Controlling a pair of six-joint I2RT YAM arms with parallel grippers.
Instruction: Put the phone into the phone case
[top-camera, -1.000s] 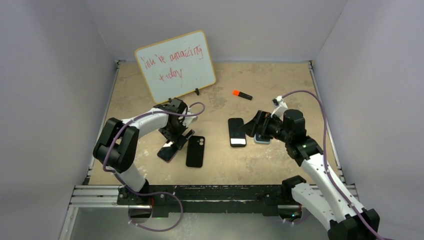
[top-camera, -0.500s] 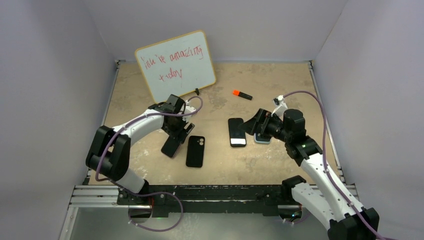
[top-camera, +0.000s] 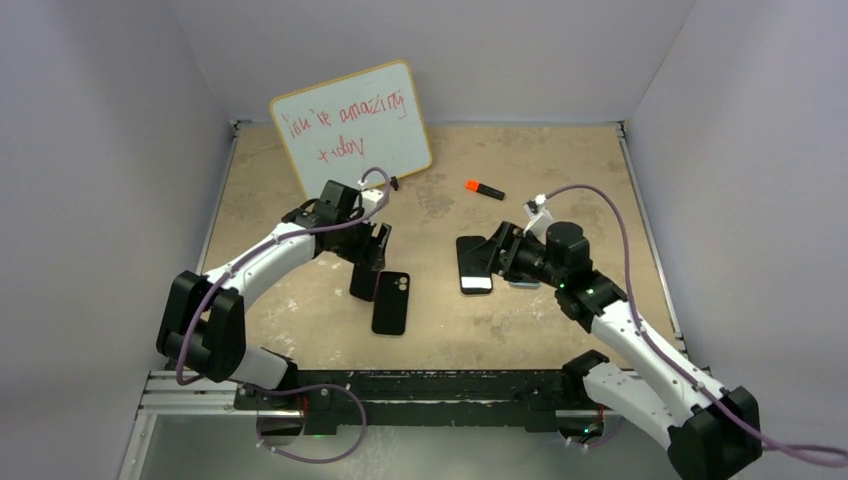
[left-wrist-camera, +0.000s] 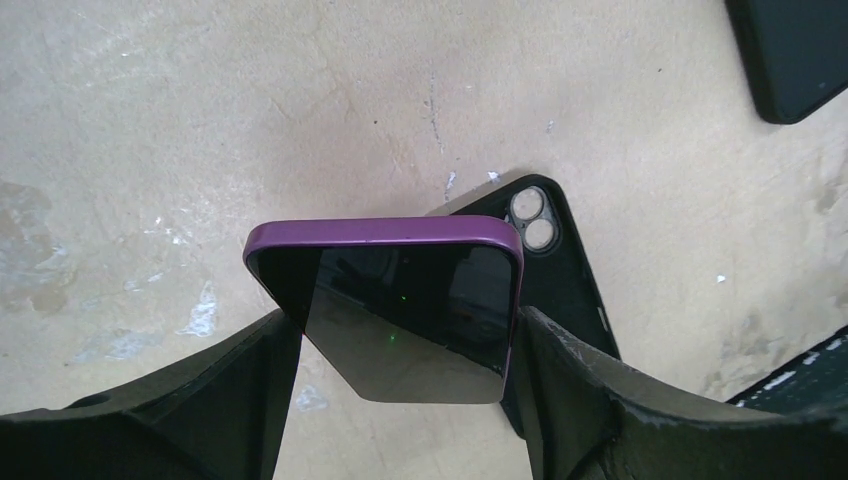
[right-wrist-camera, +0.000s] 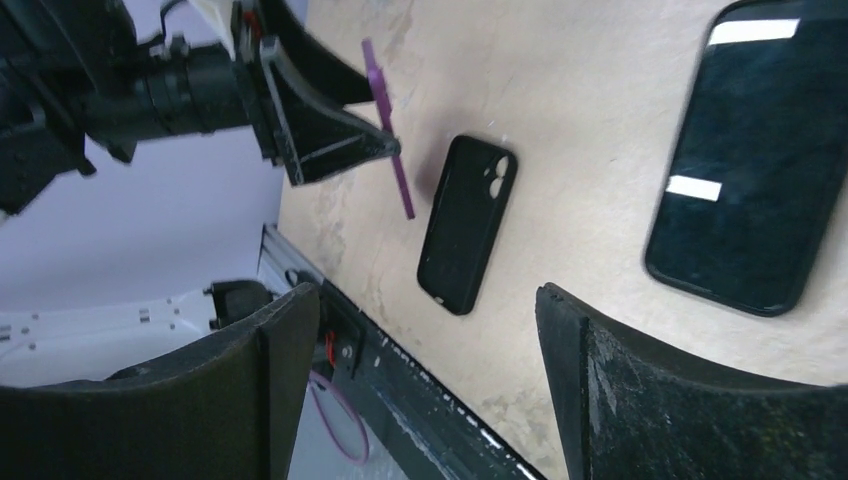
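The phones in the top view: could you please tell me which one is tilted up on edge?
The purple-edged phone, gripped by the left gripper beside the black phone case; the black phone further right lies flat on the table.

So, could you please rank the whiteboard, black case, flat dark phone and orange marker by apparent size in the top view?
Largest: whiteboard.
Next: black case and flat dark phone, too alike to rank.
Smallest: orange marker.
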